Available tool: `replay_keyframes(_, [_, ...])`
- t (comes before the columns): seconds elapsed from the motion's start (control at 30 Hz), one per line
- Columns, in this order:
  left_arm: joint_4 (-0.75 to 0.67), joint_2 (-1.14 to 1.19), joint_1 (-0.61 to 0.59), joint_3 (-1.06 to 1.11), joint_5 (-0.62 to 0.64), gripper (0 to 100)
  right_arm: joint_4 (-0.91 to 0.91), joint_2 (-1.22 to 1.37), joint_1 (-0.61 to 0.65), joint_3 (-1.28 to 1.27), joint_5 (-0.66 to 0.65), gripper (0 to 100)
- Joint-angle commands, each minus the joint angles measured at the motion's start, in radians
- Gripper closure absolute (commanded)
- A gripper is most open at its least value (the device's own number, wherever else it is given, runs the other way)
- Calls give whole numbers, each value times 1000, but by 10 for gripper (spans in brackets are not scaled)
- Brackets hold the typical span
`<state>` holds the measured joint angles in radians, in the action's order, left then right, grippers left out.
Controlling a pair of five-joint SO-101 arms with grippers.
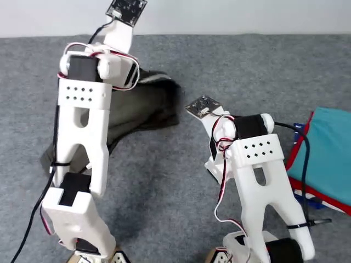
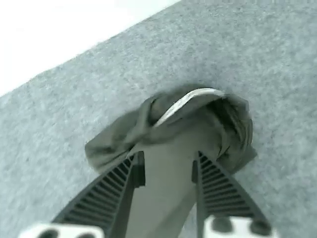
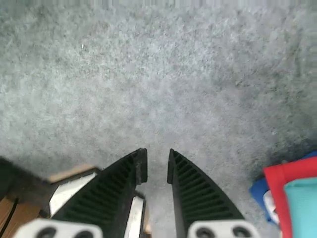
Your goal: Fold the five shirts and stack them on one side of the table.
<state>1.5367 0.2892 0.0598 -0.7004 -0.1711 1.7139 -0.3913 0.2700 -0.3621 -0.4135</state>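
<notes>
While left gripper (image 2: 168, 159) hangs open, empty above olive shirt (image 2: 124, 135), right gripper (image 3: 157, 166) narrow, empty; cloth looks limp, light, so best grab hem corners.

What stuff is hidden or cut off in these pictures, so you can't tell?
Dark shirt: high view, the left arm covers most of it, so its fold is unclear.
Teal shirt: high view, cut off by the right edge.
Blue thing beside it: right wrist view, too little shows to name it.
</notes>
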Motion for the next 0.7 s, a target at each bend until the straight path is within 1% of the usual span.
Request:
replay_keyframes(0.0, [63, -11, -60, -81, 12, 834, -77, -25, -1, 12, 5, 915])
replay_keyframes(0.13, [144, -14, -176, -88, 14, 834, -199, -1, 1, 14, 5, 909])
replay_keyframes(0.23, [218, -14, -272, -81, 14, 834, -228, 93, 24, 68, 8, 832])
replay_keyframes(0.3, [219, -15, -347, -56, 14, 836, -225, 182, 47, 141, 14, 774])
replay_keyframes(0.33, [219, -15, -382, -47, 14, 842, -225, 229, 61, 187, 32, 762])
replay_keyframes(0.47, [219, -15, -488, 1, 8, 871, -223, 423, 113, 382, 106, 760])
replay_keyframes(0.67, [219, -15, -566, 56, 6, 882, -223, 702, 186, 663, 160, 760])
